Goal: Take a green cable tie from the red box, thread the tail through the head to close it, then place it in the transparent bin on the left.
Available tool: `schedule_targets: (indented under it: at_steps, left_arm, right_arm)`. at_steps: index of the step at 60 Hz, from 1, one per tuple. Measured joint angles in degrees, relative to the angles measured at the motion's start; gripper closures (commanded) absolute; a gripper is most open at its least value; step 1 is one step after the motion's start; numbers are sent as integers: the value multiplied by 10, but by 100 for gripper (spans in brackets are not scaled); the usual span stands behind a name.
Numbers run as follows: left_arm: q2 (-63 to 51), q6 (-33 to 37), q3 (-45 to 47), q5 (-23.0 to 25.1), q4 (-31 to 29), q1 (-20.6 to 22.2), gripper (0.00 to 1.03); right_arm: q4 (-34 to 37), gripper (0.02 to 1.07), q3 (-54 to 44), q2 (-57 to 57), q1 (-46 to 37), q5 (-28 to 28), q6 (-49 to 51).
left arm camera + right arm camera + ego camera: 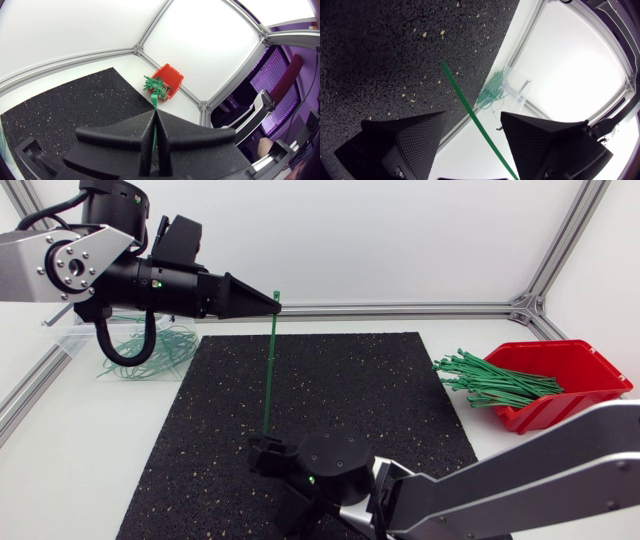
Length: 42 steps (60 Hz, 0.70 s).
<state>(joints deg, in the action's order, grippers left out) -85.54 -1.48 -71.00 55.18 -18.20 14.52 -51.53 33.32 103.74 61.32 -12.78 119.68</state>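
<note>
Left jaws pinch the tie's far end; right jaws, spread either side of its near end above the mat, should close squarely before bending it.

Black speckled mat, white table

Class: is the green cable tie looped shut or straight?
Straight: the cable tie runs in one line between left end effector and right end effector.

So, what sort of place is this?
Most likely a robot lab workcell: a white table inside an aluminium frame, a black speckled mat, and a red box of green cable ties.
</note>
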Motion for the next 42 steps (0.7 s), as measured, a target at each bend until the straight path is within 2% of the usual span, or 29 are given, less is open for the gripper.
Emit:
schedule_targets:
  at_steps: [24,42]
  left_arm:
    - [-12,0,-9,0,-1,0,100]
    - [-13,0,-10,0,-5,0,100]
  right_arm:
    - [-14,59,1,10,1,21,6]
    - [-16,68,1,10,5,23,9]
